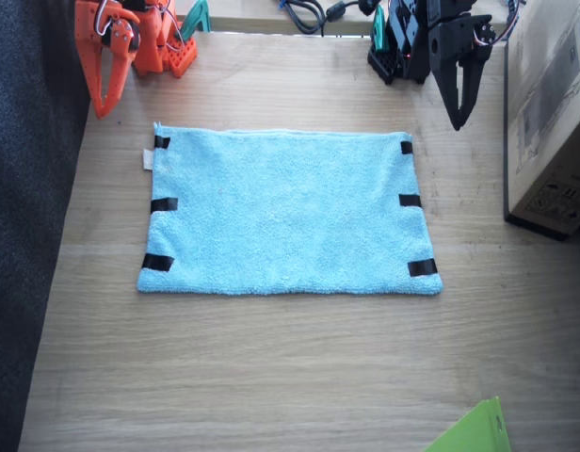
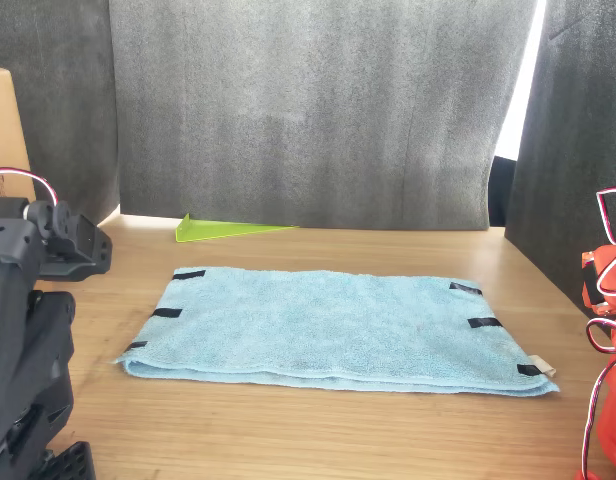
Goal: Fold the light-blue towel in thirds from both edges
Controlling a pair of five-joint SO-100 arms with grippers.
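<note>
Both claws hang above the far part of the worktop [image 1: 271, 377], away from the cloth. We see the left claw [image 1: 459, 111], black, on the black left arm [image 1: 431, 38]; its two fingers come together into one point that is directed down, so it is closed and holds nothing. We see the right claw [image 1: 104, 99], orange, on the orange right arm [image 1: 139, 38]; its fingers also meet at the tip, closed and empty. Neither claw touches the towel.

We find the light-blue towel [image 1: 285, 212] lying flat and doubled over in the middle of the wooden worktop, with its long sides running from one arm's side to the other. Each short edge carries three short black tape strips: one edge [image 1: 156, 202] lies on the side of the right arm, the other edge [image 1: 417, 202] on the side of the left arm. A small white tag [image 1: 148, 159] sticks out from the edge near the right arm. Two layers of the towel show at the edge nearest the arms.

We see a cardboard box [image 1: 554, 113] standing beside the left arm, near the towel but not touching it. A lime-green sheet corner [image 1: 474, 431] lies at the near border of the worktop, well apart from the towel. In the front view a dark grey curtain [image 2: 308, 110] hangs behind the worktop.
</note>
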